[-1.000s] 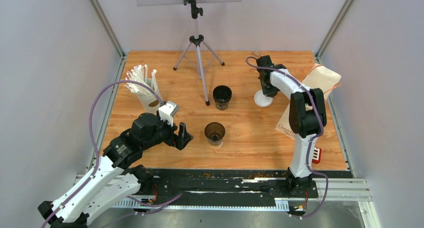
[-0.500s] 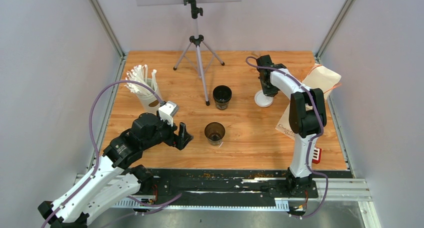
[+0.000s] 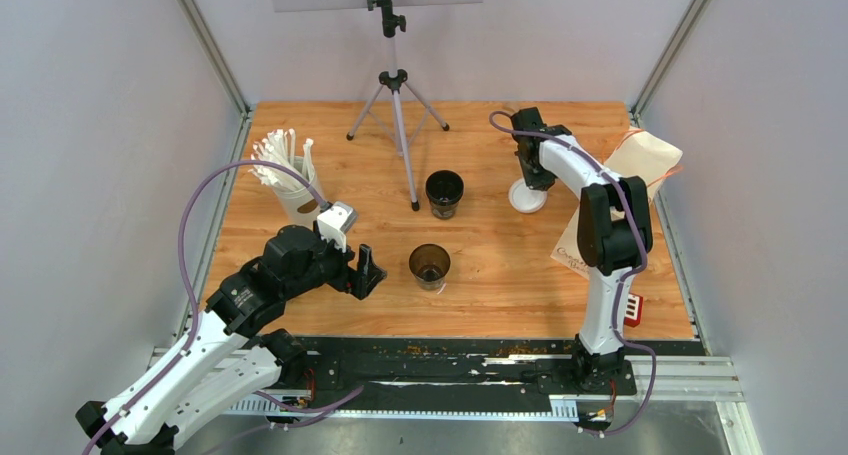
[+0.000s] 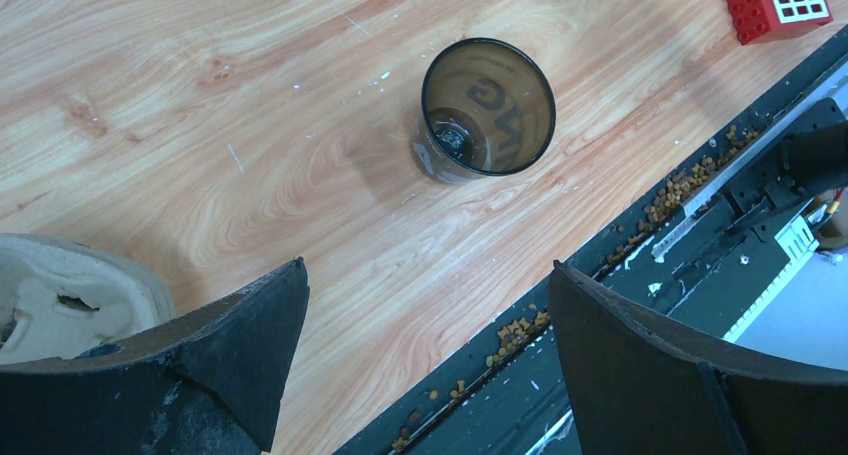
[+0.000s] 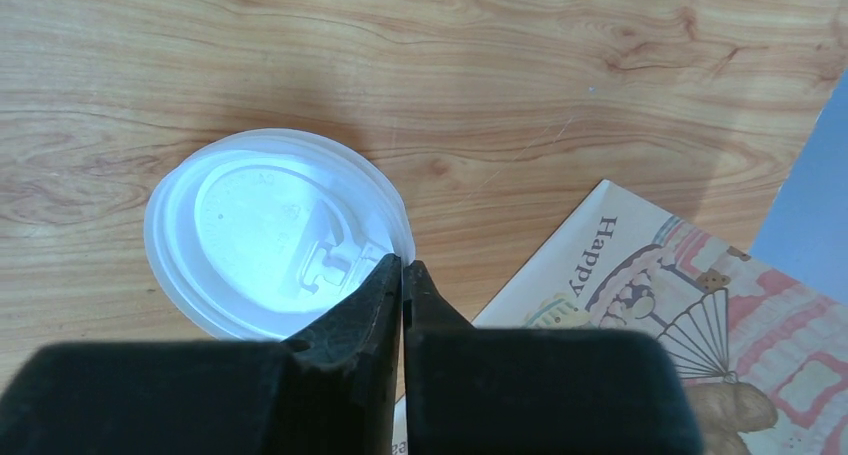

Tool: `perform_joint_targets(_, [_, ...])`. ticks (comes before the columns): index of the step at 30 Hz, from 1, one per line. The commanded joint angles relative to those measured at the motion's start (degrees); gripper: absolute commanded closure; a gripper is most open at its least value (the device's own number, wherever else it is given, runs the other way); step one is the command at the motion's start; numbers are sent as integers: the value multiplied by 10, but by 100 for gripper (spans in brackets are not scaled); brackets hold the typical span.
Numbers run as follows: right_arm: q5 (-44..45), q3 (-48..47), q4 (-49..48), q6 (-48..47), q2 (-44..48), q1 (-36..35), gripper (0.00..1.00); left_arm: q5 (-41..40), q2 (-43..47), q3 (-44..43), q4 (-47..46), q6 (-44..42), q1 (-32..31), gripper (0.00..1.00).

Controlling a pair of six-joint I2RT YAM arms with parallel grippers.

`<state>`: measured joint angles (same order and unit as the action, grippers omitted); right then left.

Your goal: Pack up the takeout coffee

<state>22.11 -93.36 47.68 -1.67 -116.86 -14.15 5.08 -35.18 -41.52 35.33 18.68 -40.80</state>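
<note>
Two lidless black plastic cups stand in the middle of the tabletop [image 3: 500, 275]: the near cup [image 3: 430, 266], whose pale lettering only the left wrist view shows, and the far cup [image 3: 444, 193]. The left hand [image 4: 425, 280] gapes, released, short of the near cup. The right hand [image 5: 402, 267] is clenched at the rim of the white lid [image 5: 270, 240], far right.

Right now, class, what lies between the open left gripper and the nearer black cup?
Only bare wooden tabletop lies between the left gripper and the nearer black cup; the left wrist view shows it best.

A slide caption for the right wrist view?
Right claw shut at the rim of a white lid, paper bag beside.
</note>
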Motion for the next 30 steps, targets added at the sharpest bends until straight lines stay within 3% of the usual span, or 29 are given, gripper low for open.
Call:
perform_joint_targets(1, [-1, -20, -3, -11, 5, -7, 100, 2, 2, 4, -23, -15, -2, 4])
perform_joint_targets(30, [69, -9, -25, -51, 1, -46, 92, 3, -4, 4, -24, -15, -2, 4])
